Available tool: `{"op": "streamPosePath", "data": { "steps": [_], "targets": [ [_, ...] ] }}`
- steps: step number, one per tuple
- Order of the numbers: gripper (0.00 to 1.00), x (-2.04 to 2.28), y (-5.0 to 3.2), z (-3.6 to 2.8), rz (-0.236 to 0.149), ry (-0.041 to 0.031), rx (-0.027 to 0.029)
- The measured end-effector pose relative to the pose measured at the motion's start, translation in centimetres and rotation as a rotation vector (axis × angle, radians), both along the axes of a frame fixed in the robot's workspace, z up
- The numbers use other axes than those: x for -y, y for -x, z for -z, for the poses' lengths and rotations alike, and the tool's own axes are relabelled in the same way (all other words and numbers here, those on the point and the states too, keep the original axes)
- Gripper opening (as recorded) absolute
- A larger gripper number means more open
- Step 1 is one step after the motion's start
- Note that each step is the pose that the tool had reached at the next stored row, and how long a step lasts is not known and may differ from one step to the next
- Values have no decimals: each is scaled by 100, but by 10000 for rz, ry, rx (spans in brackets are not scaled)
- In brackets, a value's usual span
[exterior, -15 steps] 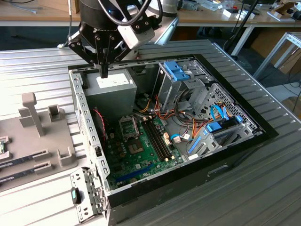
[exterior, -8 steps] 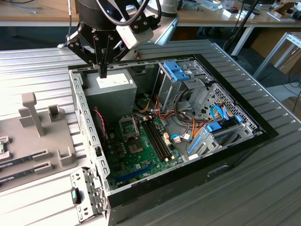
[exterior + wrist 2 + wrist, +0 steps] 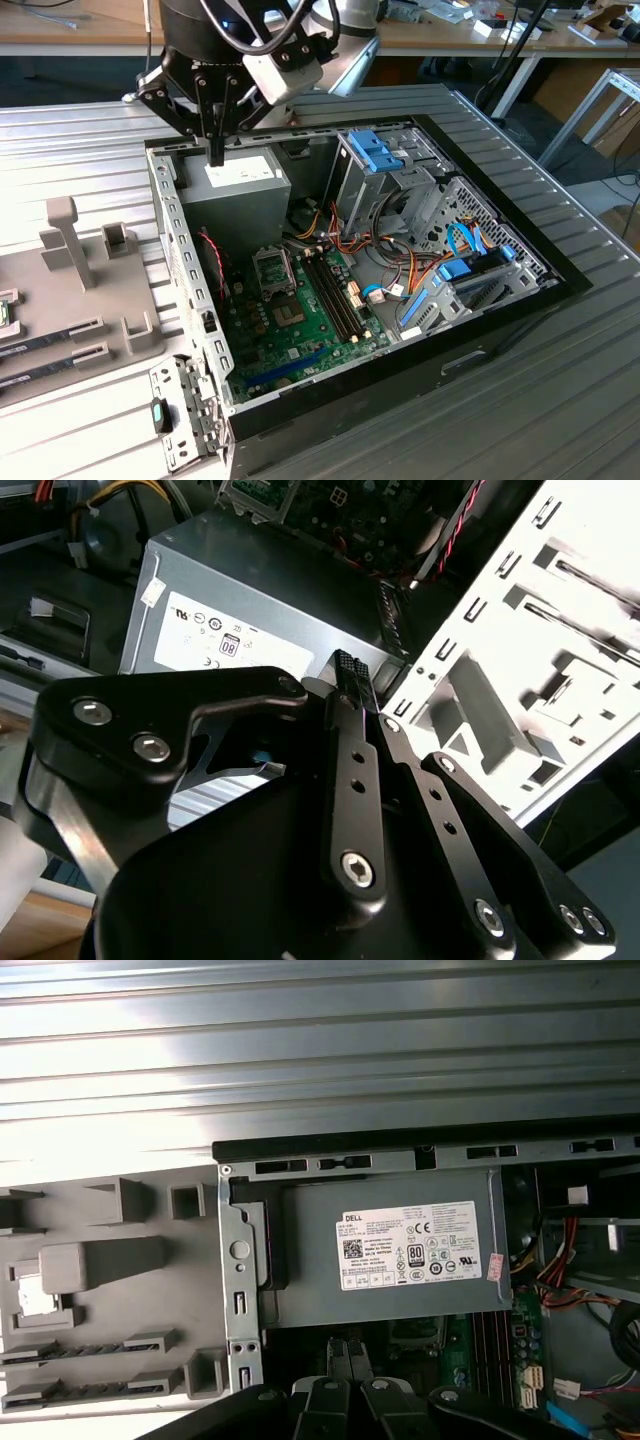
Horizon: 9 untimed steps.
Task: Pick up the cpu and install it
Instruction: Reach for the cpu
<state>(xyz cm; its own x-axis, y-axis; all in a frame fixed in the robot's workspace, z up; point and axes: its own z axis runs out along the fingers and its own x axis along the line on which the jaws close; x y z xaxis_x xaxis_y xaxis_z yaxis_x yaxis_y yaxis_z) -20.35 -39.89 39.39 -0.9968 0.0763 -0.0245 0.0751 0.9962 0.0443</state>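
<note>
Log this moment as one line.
black gripper: shut, nothing held | over: grey metal power supply box | site: open black computer case

**Materials and Finish: Findings**

Surface (image 3: 560,400): ribbed metal, dull sheen. Computer case (image 3: 185,260): bare stamped sheet metal. Power supply (image 3: 310,1260): smooth matt grey metal with a white paper label (image 3: 410,1250). Pincer (image 3: 350,680): matt black, bright metal screw heads (image 3: 358,868). Fixture tray (image 3: 60,310): matt grey plastic. Motherboard (image 3: 300,345): glossy green.

A robotics lab or workshop: an open computer case (image 3: 180,250) sits in a ribbed metal surface (image 3: 560,400), with cluttered wooden benches (image 3: 100,35) behind it.
</note>
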Motion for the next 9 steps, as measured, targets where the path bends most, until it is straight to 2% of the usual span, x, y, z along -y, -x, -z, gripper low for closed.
{"op": "streamPosePath", "data": {
  "steps": [9],
  "targets": [
    [11,0,36,0,0,0,0]
  ]
}}
